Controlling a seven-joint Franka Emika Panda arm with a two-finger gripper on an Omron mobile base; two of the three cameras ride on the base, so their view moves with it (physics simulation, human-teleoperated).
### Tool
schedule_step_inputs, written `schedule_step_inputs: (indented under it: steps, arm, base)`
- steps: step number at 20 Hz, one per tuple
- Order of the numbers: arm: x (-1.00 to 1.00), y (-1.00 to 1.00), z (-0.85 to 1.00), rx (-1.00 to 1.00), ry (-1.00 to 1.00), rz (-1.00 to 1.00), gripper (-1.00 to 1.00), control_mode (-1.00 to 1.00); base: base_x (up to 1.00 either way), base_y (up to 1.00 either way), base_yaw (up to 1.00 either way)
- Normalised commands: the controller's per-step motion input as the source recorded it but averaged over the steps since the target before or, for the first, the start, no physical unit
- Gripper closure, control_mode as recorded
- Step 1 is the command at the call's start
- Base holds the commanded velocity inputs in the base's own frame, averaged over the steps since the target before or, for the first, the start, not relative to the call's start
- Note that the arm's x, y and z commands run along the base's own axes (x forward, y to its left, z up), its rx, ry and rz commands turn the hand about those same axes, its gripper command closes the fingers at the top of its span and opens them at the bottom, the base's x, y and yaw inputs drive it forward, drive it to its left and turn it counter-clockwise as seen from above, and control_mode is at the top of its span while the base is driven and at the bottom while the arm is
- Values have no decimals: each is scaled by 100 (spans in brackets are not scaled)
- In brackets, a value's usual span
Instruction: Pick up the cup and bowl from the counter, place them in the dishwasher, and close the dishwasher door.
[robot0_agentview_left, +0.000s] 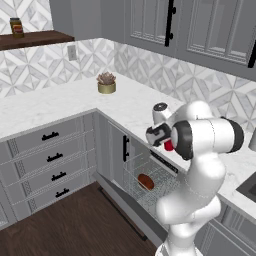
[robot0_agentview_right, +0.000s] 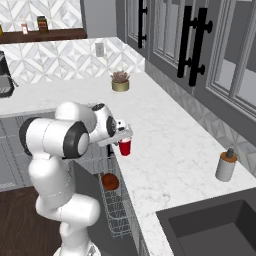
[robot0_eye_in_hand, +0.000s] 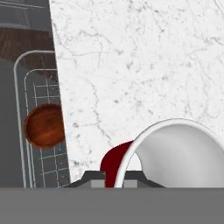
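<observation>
Right base view: end effector (robot0_agentview_right: 122, 136) clamped on cup (robot0_agentview_right: 125, 147) over counter (robot0_agentview_right: 170, 145); dishwasher (robot0_agentview_right: 116, 210) rack, bowl (robot0_agentview_right: 110, 182) inside, lay below, slightly left.

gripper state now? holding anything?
Gripper: shut on the cup, lifted just above the counter near its edge. Bowl is in the dishwasher rack.

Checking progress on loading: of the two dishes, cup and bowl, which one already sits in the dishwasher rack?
The bowl, dark reddish-brown, lies in the wire rack of the dishwasher. The red cup is held by the gripper at the edge of the counter.
</observation>
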Motion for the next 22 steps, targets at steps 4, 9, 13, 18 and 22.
schedule_step_inputs:
  steps: [4, 9, 13, 18, 22]
  arm:
    - [-100, 65, -1, 0, 9, -1, 100, -100]
    - [-70, 79, -23, 0, 10, -2, 100, -100]
    - [-3, 52, -78, -6, 12, -4, 100, -100]
    - [17, 8, -92, -16, 1, -7, 100, -100]
    - [28, -6, -84, -21, -1, -7, 100, -100]
  base:
    - [0, 0, 0]
    - [0, 0, 0]
    - [0, 0, 0]
    - [0, 0, 0]
    - [0, 0, 0]
